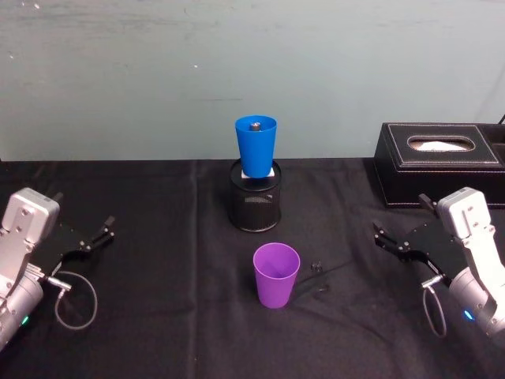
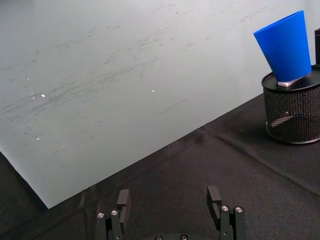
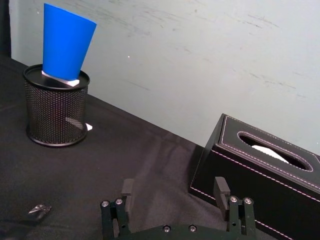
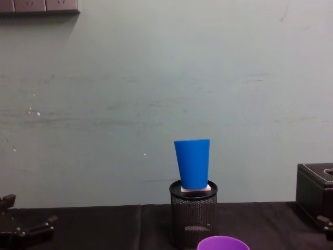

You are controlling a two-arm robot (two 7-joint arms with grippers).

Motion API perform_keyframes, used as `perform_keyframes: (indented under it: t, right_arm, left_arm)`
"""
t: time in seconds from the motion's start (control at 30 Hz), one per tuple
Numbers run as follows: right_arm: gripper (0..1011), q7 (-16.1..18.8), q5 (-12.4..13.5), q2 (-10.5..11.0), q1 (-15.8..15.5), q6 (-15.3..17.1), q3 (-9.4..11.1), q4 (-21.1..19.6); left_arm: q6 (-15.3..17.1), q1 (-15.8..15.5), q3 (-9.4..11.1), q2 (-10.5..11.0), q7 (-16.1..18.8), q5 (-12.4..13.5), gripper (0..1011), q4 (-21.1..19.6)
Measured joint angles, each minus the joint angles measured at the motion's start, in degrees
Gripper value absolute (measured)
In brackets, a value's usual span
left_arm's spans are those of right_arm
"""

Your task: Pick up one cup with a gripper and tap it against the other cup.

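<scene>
Left tool (image 1: pixel 85 221) hovers over the near left of the black-covered bench (image 1: pixel 158 260) and right tool (image 1: pixel 401 225) over the near right, each well apart from both cups. The wrist views show what the head view leaves unclear: both tools, left (image 2: pixel 168 200) and right (image 3: pixel 174 190), have their jaws spread apart with nothing between them. The purple cup (image 1: pixel 276 275) stands upright, mouth up, near the middle of the bench, between the two tools. The chest view catches just its rim (image 4: pixel 222 243) at the lower edge. Farther back, directly behind it, the blue cup (image 1: pixel 256 146) sits mouth up on a pale block (image 1: pixel 270 172) lodged in the top of a black mesh pen holder (image 1: pixel 254 205). From above, a small dark object lies in the blue cup's bottom. The chest view shows the cup (image 4: pixel 192 164) from the side, leaning slightly. A black tissue box (image 1: pixel 438 166) sits at the far right, just beyond the right tool, and the right wrist view shows its stitched edges and oval slot (image 3: pixel 260 170). A small crumpled scrap (image 1: pixel 317 264) lies just right of the purple cup. In the chest view, wall sockets (image 4: pixel 39 5) show at the upper left.
</scene>
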Motion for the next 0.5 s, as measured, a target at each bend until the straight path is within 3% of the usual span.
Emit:
perform_keyframes:
  t: [0.5]
  right_arm:
    - [1000,0.1,-0.27,-0.01,-0.03,-0.56,0.27,-0.73]
  left_arm:
    - [0.0,0.0,0.0,0.0,0.0,0.0,1000,0.0]
